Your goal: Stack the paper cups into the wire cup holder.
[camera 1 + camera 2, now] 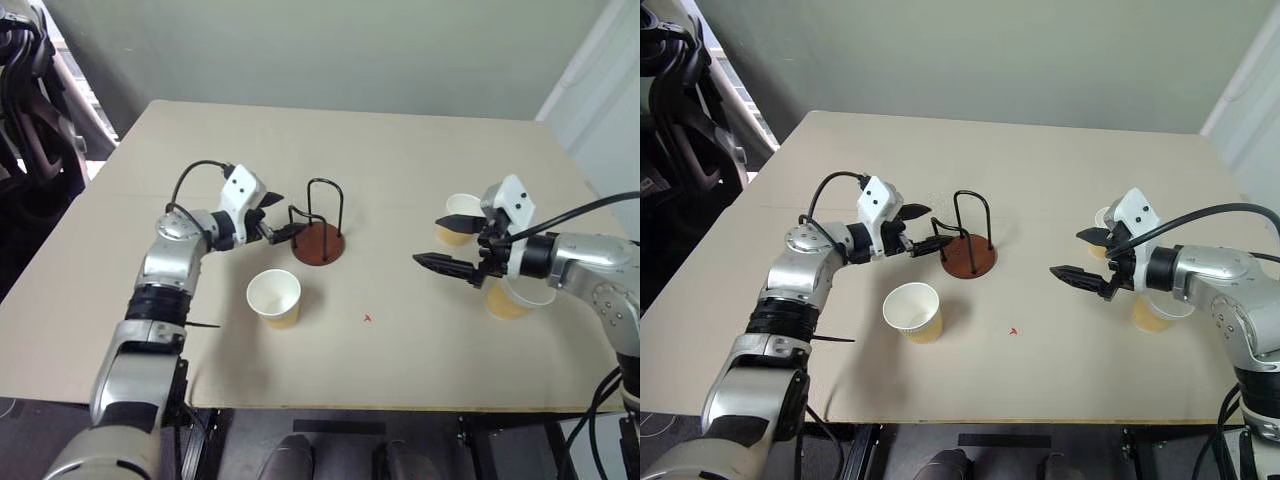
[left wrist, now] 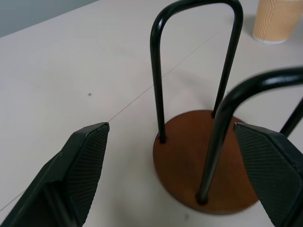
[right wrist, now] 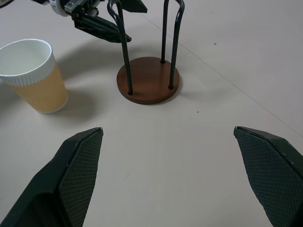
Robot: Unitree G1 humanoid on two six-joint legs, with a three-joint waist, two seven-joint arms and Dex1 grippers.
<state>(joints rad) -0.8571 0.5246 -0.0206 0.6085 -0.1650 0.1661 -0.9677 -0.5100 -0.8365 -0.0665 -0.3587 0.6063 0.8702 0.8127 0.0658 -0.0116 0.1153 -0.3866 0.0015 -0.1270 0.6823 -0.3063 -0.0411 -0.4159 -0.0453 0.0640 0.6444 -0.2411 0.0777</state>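
Note:
The wire cup holder (image 1: 318,244), a reddish-brown disc with black wire loops, stands mid-table. My left gripper (image 1: 282,215) is open right at its left side; in the left wrist view its fingers (image 2: 90,156) straddle the near wire loop (image 2: 222,123) without touching it. One tan paper cup (image 1: 274,297) stands upright in front of the holder. Two more paper cups stand at the right: one (image 1: 458,218) behind my right gripper (image 1: 447,242), the other (image 1: 508,297) partly hidden under that wrist. The right gripper is open and empty, pointing towards the holder (image 3: 148,87).
The tan table (image 1: 400,160) ends close in front and at the left. Dark equipment (image 1: 30,110) stands beyond the left edge. A small red mark (image 1: 367,318) lies on the table. A black cable (image 1: 590,208) trails from the right wrist.

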